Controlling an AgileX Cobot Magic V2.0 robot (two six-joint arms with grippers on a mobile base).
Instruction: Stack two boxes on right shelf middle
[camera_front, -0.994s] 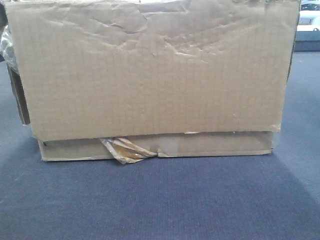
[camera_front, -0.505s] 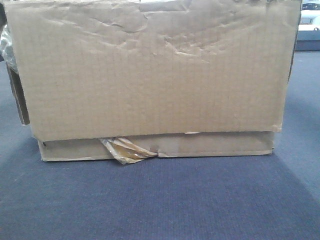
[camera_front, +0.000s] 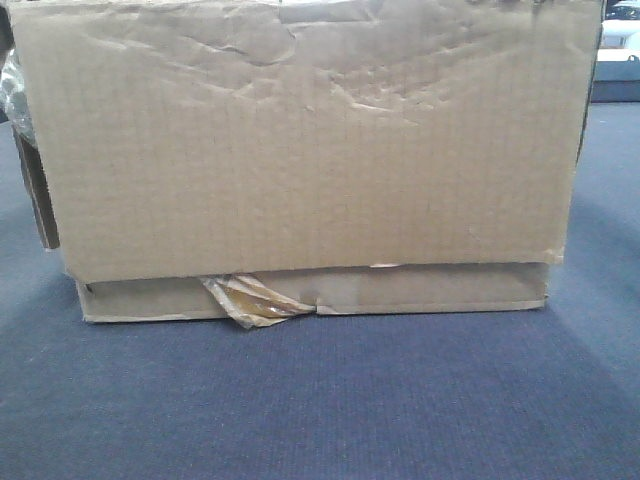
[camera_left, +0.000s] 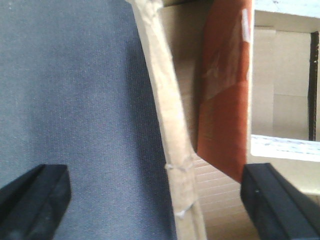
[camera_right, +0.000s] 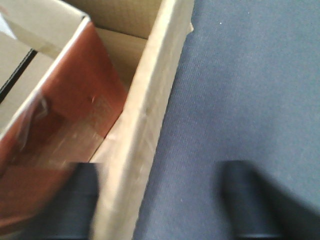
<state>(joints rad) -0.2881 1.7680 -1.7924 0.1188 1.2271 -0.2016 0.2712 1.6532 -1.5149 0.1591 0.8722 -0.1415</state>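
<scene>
Astride carton wall (camera_left: 170, 125) with left pincer (camera_left: 155, 175) spread apart; red-brown box (camera_left: 222, 90) inside carton, just beside one finger. Likewise astride wall with right pincer (camera_right: 160, 175) apart, blurred; box near inner finger, carpet (camera_right: 240, 75) under outer.

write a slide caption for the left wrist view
Open left gripper above the cardboard box wall, one finger on each side; a red-brown box inside, blue-grey carpet outside.

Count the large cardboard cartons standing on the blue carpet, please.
1. The carton stands on the carpet and fills most of the front view; others may be hidden behind it.
</scene>
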